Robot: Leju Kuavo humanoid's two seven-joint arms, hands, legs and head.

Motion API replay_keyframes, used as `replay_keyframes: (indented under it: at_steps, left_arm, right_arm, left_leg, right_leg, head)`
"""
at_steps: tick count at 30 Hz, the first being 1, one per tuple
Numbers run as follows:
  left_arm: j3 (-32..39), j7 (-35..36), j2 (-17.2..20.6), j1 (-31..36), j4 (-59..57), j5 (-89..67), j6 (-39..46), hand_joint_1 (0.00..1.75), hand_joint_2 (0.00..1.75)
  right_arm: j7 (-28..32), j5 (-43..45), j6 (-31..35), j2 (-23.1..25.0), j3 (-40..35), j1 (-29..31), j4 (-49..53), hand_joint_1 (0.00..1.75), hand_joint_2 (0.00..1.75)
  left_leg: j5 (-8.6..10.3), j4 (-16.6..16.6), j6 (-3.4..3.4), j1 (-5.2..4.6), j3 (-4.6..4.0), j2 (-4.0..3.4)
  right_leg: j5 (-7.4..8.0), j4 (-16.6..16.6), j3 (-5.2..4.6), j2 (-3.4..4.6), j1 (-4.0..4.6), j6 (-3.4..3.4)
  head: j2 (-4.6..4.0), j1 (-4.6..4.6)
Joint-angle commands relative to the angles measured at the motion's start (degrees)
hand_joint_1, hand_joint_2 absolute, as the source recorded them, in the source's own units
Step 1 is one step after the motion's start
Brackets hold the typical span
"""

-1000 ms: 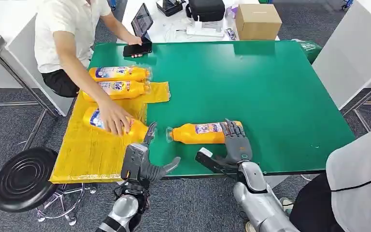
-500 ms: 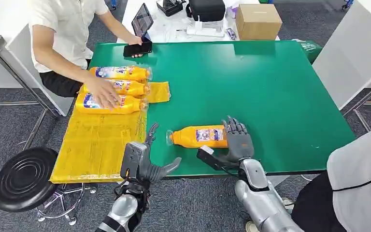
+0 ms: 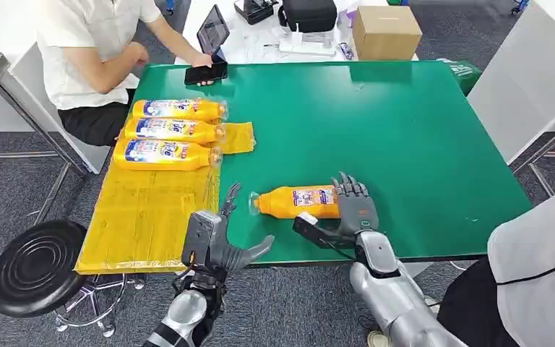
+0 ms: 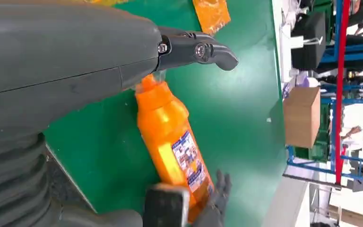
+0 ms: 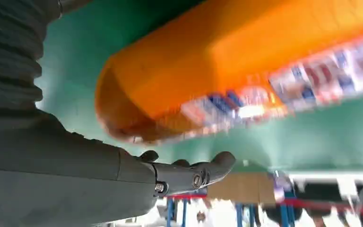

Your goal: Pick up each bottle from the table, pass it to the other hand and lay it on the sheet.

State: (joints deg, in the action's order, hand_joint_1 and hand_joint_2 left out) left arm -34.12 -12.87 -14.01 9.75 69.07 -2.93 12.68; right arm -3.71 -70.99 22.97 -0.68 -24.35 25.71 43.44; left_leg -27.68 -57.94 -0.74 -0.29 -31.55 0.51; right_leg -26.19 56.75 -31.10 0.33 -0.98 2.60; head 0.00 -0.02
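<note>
The right hand was open beside the base of the orange bottle lying on the green tabletop, fingers extended and not yet grasping it, left hand open and empty nearby; the rounded bottle could roll away.

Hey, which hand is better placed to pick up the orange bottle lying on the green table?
The right hand. Its fingers already stand open beside the base end of the orange bottle, thumb underneath. The left hand hovers open at the table's near edge, beside the yellow sheet, just short of the bottle's cap.
</note>
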Motion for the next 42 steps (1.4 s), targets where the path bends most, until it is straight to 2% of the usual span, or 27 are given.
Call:
replay_keyframes:
  at_steps: [1, 15, 16, 18, 20, 23, 30, 34, 38, 42]
  left_arm:
    - [-2.35, 0.77, 1.04, 3.91, -4.22, 0.51, -0.51, 0.00, 1.75]
    - [-1.06, 1.53, 0.57, 4.57, -6.71, 3.14, -0.25, 0.00, 1.75]
    - [-1.14, 1.38, 0.55, 4.81, -6.99, 3.40, -0.34, 0.00, 1.75]
    - [-1.32, 1.06, 0.60, 5.11, -7.12, 3.87, -0.32, 0.00, 1.75]
    - [-1.61, 0.47, 0.83, 5.33, -7.01, 4.37, -0.04, 0.00, 1.75]
    - [-1.70, 0.05, 0.98, 5.43, -6.91, 4.56, 0.30, 0.00, 1.75]
    - [-1.71, 0.04, 1.00, 5.46, -6.90, 4.57, 0.30, 0.00, 1.75]
    - [-2.06, -0.99, 1.32, 5.44, -6.65, 5.87, 0.78, 0.00, 1.75]
    - [-1.29, -2.78, 1.17, 5.02, -6.26, 9.47, 1.65, 0.00, 1.75]
    - [2.30, -7.34, -0.21, 3.55, -5.35, 15.09, 4.39, 0.00, 1.75]
  right_arm:
    - [-2.27, 0.17, -3.44, 2.14, -0.07, 8.73, -17.15, 0.00, 1.75]
    - [-1.77, -0.59, -4.60, 1.64, -0.37, 9.39, -19.96, 0.00, 1.75]
    - [-0.79, 0.05, -5.59, 1.70, -0.04, 9.67, -20.42, 1.75, 1.75]
    - [1.82, 1.81, -5.80, 1.88, 0.97, 9.53, -20.36, 1.75, 1.75]
    - [7.22, 6.50, -6.16, 2.27, 3.64, 8.65, -19.51, 1.75, 1.75]
    - [10.12, 9.33, -6.11, 2.49, 5.17, 7.92, -18.63, 1.75, 1.75]
    - [10.21, 9.42, -6.12, 2.52, 5.18, 7.83, -18.63, 1.75, 1.75]
    - [17.74, 19.77, -9.45, 3.62, 10.36, 6.40, -16.73, 1.75, 1.75]
    - [25.97, 30.53, -15.42, 4.10, 12.17, 3.67, -11.56, 1.75, 1.75]
    - [29.02, 39.23, -18.01, 5.32, 13.70, 0.70, -5.27, 1.75, 1.75]
  left_leg:
    - [0.04, 0.01, 0.09, 0.07, 0.05, -0.07]
    - [0.09, 0.04, 0.08, 0.08, 0.17, 0.05]
    - [0.06, 0.02, 0.06, 0.05, 0.22, 0.04]
    - [0.08, -0.01, 0.07, 0.05, 0.22, 0.05]
    - [0.14, 0.03, 0.10, 0.11, 0.18, 0.06]
    - [0.15, 0.05, 0.00, 0.08, 0.25, 0.08]
    - [0.14, 0.04, 0.01, 0.10, 0.28, 0.08]
    - [0.13, 0.04, -0.01, 0.08, 0.29, 0.05]
    - [0.16, 0.06, 0.02, 0.12, 0.29, 0.00]
    - [0.13, 0.05, 0.00, 0.09, 0.37, -0.04]
  right_leg:
    - [0.07, -0.05, 0.05, 0.01, 0.08, -0.12]
    - [0.08, -0.10, 0.18, -0.12, 0.09, -0.11]
    - [0.05, -0.06, 0.21, -0.09, 0.06, -0.09]
    - [0.07, -0.03, 0.21, -0.11, 0.06, -0.10]
    - [0.15, -0.12, 0.21, -0.14, 0.12, -0.14]
    - [0.12, -0.10, 0.27, -0.14, 0.09, -0.05]
    - [0.12, -0.11, 0.29, -0.15, 0.11, -0.05]
    - [0.12, -0.10, 0.30, -0.12, 0.09, -0.03]
    - [0.18, -0.15, 0.28, -0.07, 0.14, -0.06]
    - [0.14, -0.11, 0.32, -0.02, 0.10, -0.02]
  head:
    - [0.00, 0.00]
    - [0.00, 0.00]
    - [0.00, 0.00]
    - [0.00, 0.00]
    - [0.00, 0.00]
    - [0.00, 0.02]
    - [0.00, 0.00]
    - [0.00, 0.00]
    - [0.00, 0.02]
    - [0.00, 0.02]
